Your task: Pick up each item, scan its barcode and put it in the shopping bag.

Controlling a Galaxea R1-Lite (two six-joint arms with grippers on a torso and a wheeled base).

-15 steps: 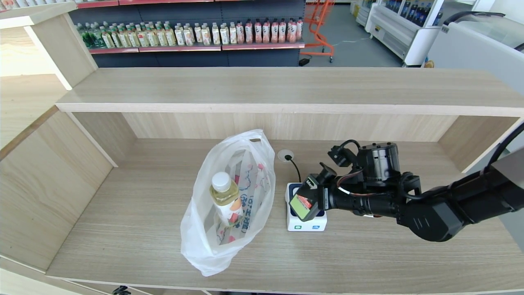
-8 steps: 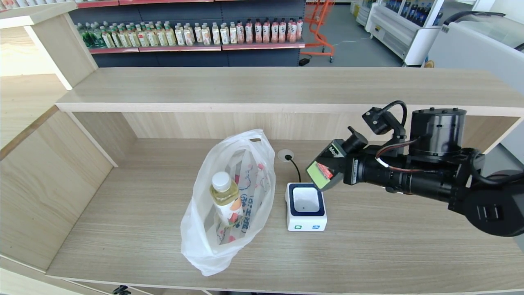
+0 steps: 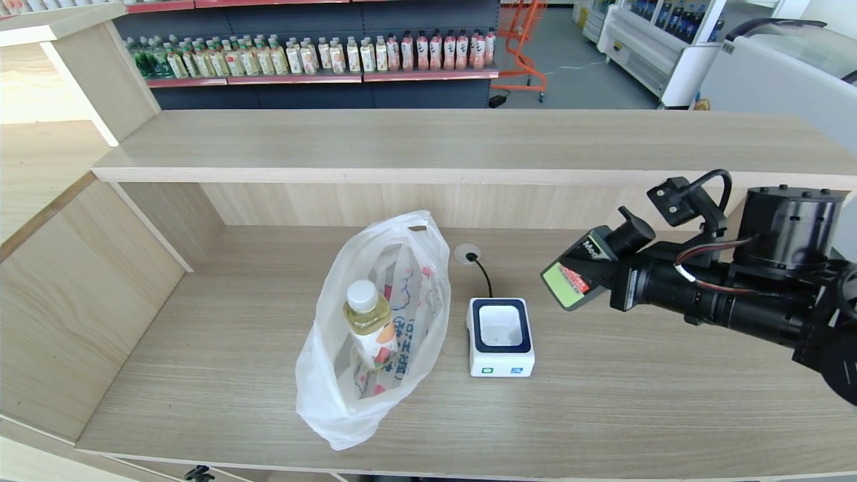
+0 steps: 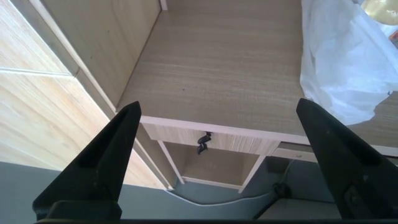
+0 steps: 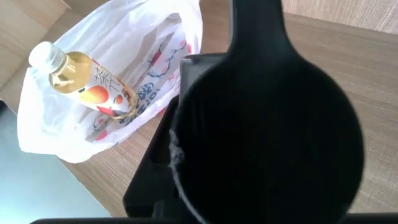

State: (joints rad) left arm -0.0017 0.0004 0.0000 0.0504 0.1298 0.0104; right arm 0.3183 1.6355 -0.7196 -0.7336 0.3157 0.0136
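My right gripper (image 3: 598, 268) is shut on a small dark pack (image 3: 569, 280) with a green and red label, held in the air to the right of and above the white scanner (image 3: 501, 337). The scanner stands on the counter with its window facing up. Left of it stands the white shopping bag (image 3: 328, 381), open, with a tea bottle (image 3: 367, 323) inside. In the right wrist view the dark pack (image 5: 267, 118) blocks most of the picture, with the bag (image 5: 50, 134) and bottle (image 5: 81, 78) beyond. My left gripper (image 4: 217, 106) is open, held in the air, facing the counter's front edge.
The wooden counter (image 3: 602, 402) has a raised back shelf (image 3: 469, 144) and side walls (image 3: 80, 288). A black cable (image 3: 483, 273) runs from the scanner to a hole in the counter. Store shelves of bottles (image 3: 315, 57) stand behind.
My right arm has lifted the pack from just over the scanner and drawn it up and to the right. The bag and scanner have not moved.
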